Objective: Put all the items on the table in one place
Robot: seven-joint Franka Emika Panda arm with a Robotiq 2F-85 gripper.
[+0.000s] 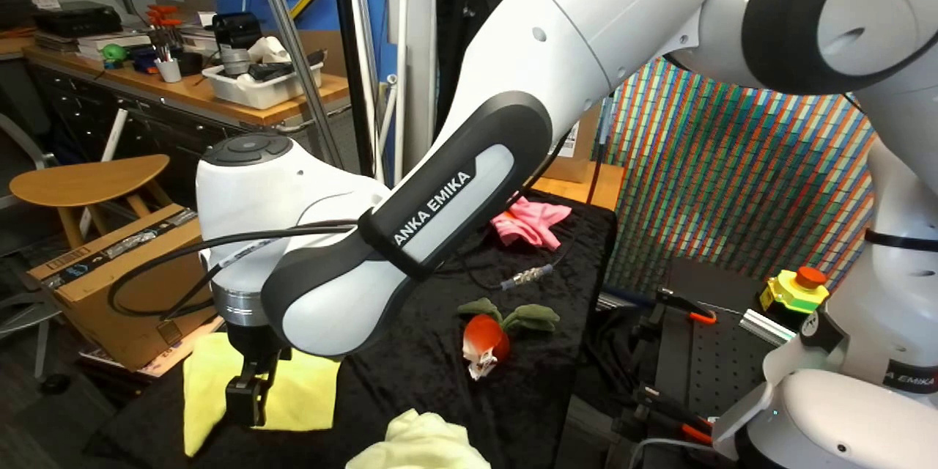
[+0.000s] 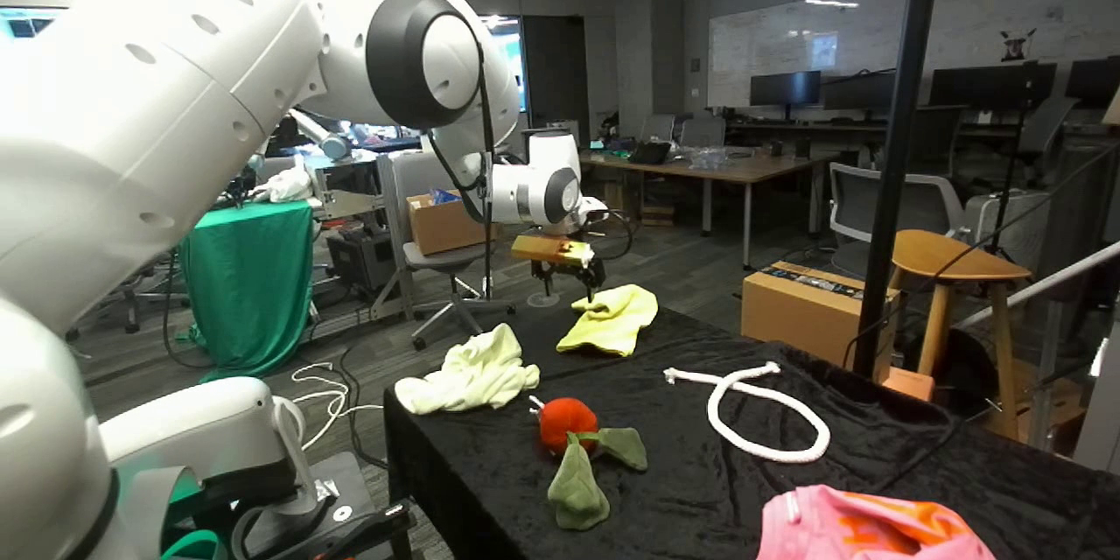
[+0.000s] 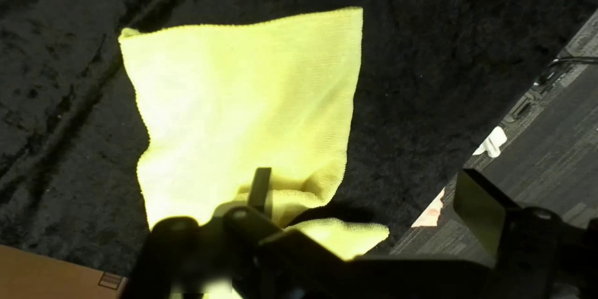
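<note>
My hand (image 3: pixel 366 191) gapes wide, gripping nothing, raised by the yellow cloth (image 3: pixel 243 103) on the counter (image 2: pixel 682 499). The white cloth (image 2: pixel 472 376), red toy (image 2: pixel 565 423), rope (image 2: pixel 783 455) and pink cloth (image 1: pixel 538 223) lie separately there. In an exterior view my arm (image 1: pixel 506 113) covers the counter's middle; a cardboard box (image 2: pixel 796 311) stands near its edge.

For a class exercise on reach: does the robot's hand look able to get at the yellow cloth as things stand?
Probably yes: in the wrist view the hand stands open near the yellow cloth, and nothing visible lies on the cloth or blocks the way. The height gap is hard to judge.
</note>
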